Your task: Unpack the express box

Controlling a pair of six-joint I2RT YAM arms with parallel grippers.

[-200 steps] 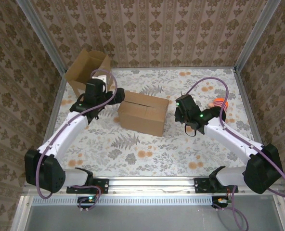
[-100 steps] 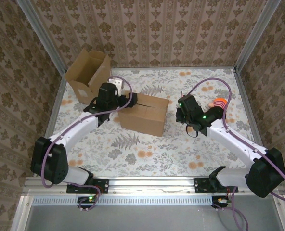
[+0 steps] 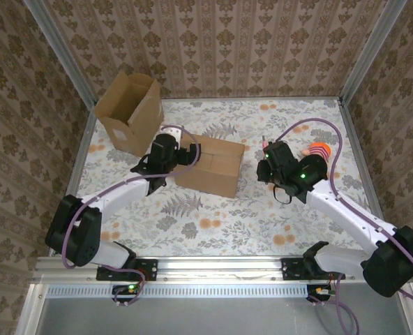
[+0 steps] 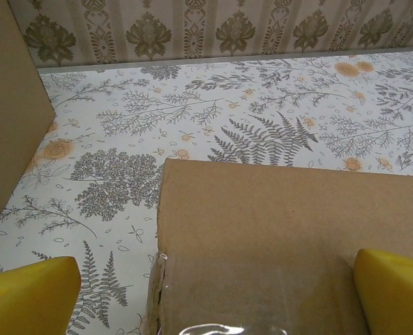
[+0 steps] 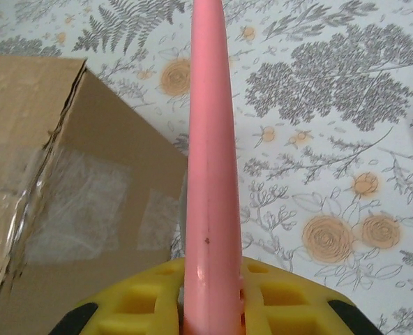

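The express box (image 3: 213,164) is a closed brown carton, taped over its seams, lying in the middle of the table. My left gripper (image 3: 187,155) is open at its left end. In the left wrist view the yellow fingertips (image 4: 28,296) stand wide on either side of the box top (image 4: 283,230), with clear tape along its near edge. My right gripper (image 3: 268,159) hovers just right of the box, shut on a slim pink tool (image 5: 210,139) that points forward past the box's taped right end (image 5: 81,202).
An open, upright cardboard box (image 3: 128,105) stands at the back left; its wall (image 4: 8,118) is close on the left in the left wrist view. An orange object (image 3: 319,149) lies behind the right arm. Patterned walls close in the table.
My left arm has swung right, away from the open box, and its open gripper now sits at the closed box's left end. The right arm, still holding the pink tool, shifted slightly.
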